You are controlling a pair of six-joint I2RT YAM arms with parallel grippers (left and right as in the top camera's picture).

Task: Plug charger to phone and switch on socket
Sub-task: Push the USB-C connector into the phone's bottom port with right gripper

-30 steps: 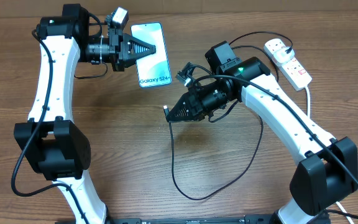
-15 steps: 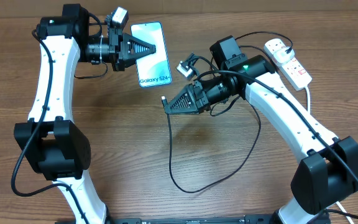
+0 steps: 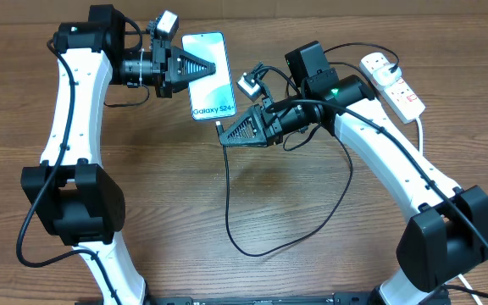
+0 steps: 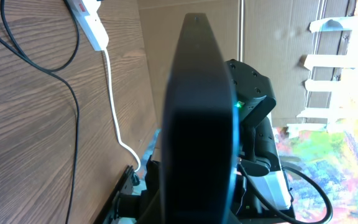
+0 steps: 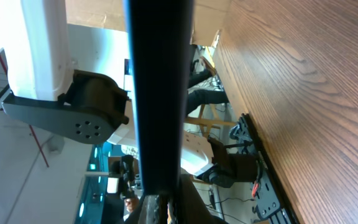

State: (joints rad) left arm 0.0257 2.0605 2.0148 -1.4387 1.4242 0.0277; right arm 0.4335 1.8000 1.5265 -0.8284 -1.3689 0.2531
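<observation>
the jaws of the left gripper (image 3: 202, 68) are being clamped on the phone (image 3: 213, 90), screen up; those of the right gripper (image 3: 224, 135) are being pinched on the connector tip of the charger (image 3: 228, 195), just beside the phone's bottom edge; the socket (image 3: 392, 82) is being left untouched, well apart at the far right.

Wooden table with cardboard backing

A brown wood-grain table (image 3: 176, 195) is seen under the fingers (image 3: 195, 66). A cardboard panel (image 3: 329, 5) is set beyond them along the far edge. In the left wrist view, white slats (image 4: 337, 62) and a blurred colourful surface (image 4: 353, 168) are seen past the fingers.
</observation>
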